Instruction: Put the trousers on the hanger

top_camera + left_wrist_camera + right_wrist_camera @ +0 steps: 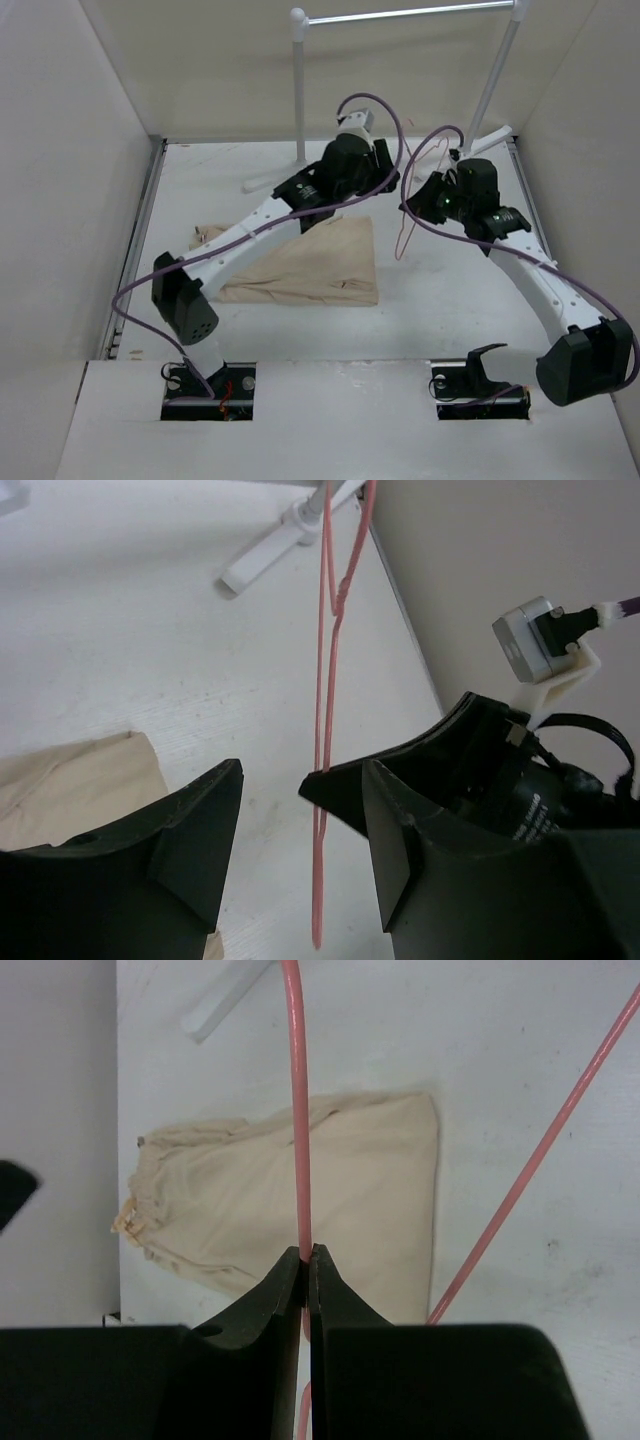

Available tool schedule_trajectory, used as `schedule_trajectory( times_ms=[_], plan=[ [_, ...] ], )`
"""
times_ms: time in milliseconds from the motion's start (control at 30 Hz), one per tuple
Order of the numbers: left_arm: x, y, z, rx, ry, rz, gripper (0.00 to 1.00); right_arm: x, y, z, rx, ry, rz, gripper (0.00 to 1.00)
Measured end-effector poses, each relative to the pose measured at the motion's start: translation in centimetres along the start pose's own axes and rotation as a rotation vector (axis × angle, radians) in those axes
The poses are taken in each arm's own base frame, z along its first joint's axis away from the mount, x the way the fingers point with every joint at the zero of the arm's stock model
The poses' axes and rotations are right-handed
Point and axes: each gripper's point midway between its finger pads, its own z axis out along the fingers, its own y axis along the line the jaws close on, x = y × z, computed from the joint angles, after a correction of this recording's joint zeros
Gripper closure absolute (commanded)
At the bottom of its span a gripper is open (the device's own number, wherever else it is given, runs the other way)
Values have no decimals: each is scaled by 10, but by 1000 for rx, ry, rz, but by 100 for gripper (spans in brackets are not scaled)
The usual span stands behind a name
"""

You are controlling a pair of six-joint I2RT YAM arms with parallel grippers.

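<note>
The beige trousers (310, 265) lie folded flat on the white table, left of centre, and show under the right wrist camera (350, 1190). The pink wire hanger (404, 235) hangs above the table beside their right edge. My right gripper (412, 200) is shut on one wire of the hanger (297, 1110), pinched at the fingertips (307, 1255). My left gripper (383, 168) hovers above the trousers' far right corner, facing the hanger. In its wrist view the gripper (300, 780) is open, and the hanger (322, 680) hangs in line with the gap, touching neither finger. A trousers corner (80, 780) shows lower left.
The white rail stand (300, 90) rises at the back, its foot (270, 550) on the table just beyond the hanger. Pale walls enclose the table on the left, the back and the right (480, 570). The right arm's wrist and camera (540, 645) sit close to my left gripper.
</note>
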Motion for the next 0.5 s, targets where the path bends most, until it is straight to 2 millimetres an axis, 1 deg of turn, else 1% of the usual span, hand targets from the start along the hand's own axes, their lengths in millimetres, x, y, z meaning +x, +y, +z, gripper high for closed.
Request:
schedule_trajectory(
  times_ms=[67, 167, 267, 300, 367, 433, 500],
  plan=[
    [22, -6, 18, -7, 41, 29, 51, 12, -1, -3, 2, 12, 2, 92],
    [55, -6, 42, -27, 98, 64, 51, 31, -2, -7, 0, 37, -2, 92],
    [82, -2, 56, -50, 148, 90, 52, 48, -2, -9, -5, 63, -1, 92],
    [88, 1, 59, -61, 157, 97, 52, 52, -4, -10, 0, 71, 0, 92],
    [93, 3, 64, -74, 161, 105, 55, 60, -7, -11, 7, 84, 7, 91],
    [91, 4, 66, -84, 150, 109, 59, 63, -8, -12, 9, 89, 13, 91],
    [89, 5, 67, -97, 136, 113, 60, 63, -7, -14, 6, 85, 14, 91]
  ],
)
